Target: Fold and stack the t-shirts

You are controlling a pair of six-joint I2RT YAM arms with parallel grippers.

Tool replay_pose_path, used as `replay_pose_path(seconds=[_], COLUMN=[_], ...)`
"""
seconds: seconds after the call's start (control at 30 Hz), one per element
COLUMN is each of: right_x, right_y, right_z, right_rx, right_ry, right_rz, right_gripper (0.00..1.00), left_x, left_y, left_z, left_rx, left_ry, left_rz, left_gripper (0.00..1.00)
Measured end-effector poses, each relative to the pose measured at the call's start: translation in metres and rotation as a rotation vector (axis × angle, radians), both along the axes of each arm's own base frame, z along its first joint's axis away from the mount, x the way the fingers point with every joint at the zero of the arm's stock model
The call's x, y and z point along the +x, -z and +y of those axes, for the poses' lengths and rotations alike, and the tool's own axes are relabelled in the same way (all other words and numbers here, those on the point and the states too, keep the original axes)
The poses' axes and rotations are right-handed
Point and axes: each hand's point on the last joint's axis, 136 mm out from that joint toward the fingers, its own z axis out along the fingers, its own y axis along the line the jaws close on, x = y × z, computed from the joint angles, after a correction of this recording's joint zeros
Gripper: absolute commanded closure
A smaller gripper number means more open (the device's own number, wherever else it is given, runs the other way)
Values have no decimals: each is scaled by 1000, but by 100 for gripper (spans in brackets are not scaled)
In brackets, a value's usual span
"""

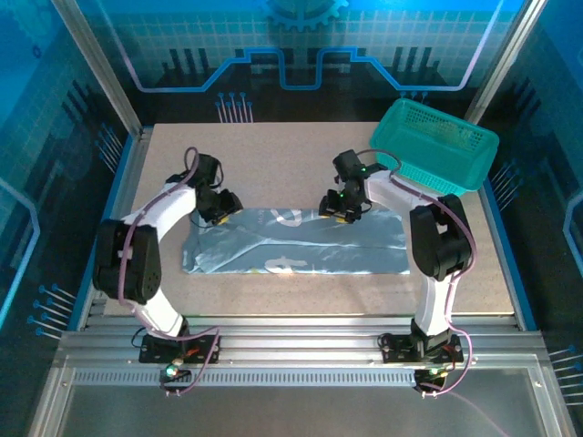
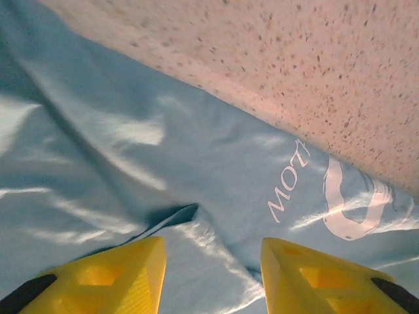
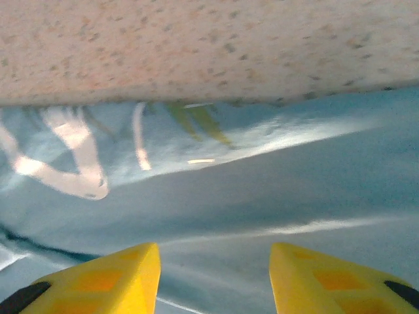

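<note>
Fabric is thin, pale grey-blue and softly creased: the t-shirt [image 1: 291, 246] lies flat as a long band across the middle of the table [image 1: 273, 155], running left to right, nearer the front edge than the back. White lettering [image 1: 293, 218] shows along its far edge, with another white mark near its front edge.

In the left wrist view the t-shirt [image 2: 163, 163] carries small white script beside a big white loop [image 2: 350, 203], and a small raised pucker sits near the yellow fingers [image 2: 118, 275]. The left gripper [image 1: 221, 211] hangs over the shirt's far left corner, jaws spread apart and holding nothing. The right gripper [image 1: 339, 211] sits at the far edge right of centre, likewise spread and empty over the cloth [image 3: 262, 196].

A teal mesh basket [image 1: 437, 146] stands tilted at the table's far right corner.
</note>
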Motion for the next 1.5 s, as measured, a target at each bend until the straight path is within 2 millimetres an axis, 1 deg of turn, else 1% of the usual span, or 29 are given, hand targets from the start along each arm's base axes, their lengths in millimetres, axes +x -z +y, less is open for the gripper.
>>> replay_pose_path(seconds=[0.07,0.17,0.23,0.3,0.37,0.43,0.47,0.6,0.77,0.93,1.07,1.2,1.3,1.43,1.5], right_x=[-4,-7,-7,-8,-8,-9,-10,-11,-11,-11,-11,-15,-18,-22,-23], right_y=[-7,-29,-46,-62,-72,-79,-80,-79,-79,-79,-78,-78,-84,-91,-92], right_z=[8,22,29,34,37,39,39,39,39,39,39,37,36,34,33], right_rx=[42,116,159,197,222,238,242,246,247,248,249,248,252,258,260], right_ry=[-23,-56,-73,-87,-95,-99,-100,-97,-90,-87,-83,-82,-83,-85,-85], right_rz=[-13,-58,-93,-127,-149,-160,-161,-155,-150,-149,-146,-144,-155,-171,-174], right_gripper=[47,46,46,46,46,46,46,46,46,46,46,46,46,46,46], left_x=[3,2,-2,-4,-3,-3,-4,-9,-17,-19,-19,-21,-29,-46,-57], left_y=[15,33,37,36,34,35,35,38,40,41,41,40,29,3,-7], left_z=[-4,-8,-13,-17,-20,-21,-21,-18,-13,-11,-12,-17,-21,-30,-35], left_rx=[6,14,18,25,36,50,55,76,109,122,126,131,132,113,101], left_ry=[15,27,41,54,64,74,77,87,95,95,96,107,103,98,99], left_rz=[42,94,115,122,123,126,128,151,179,186,186,182,168,126,118], left_gripper=[56,57,59,61,64,69,71,71,79,89,100,100,100,100,100])
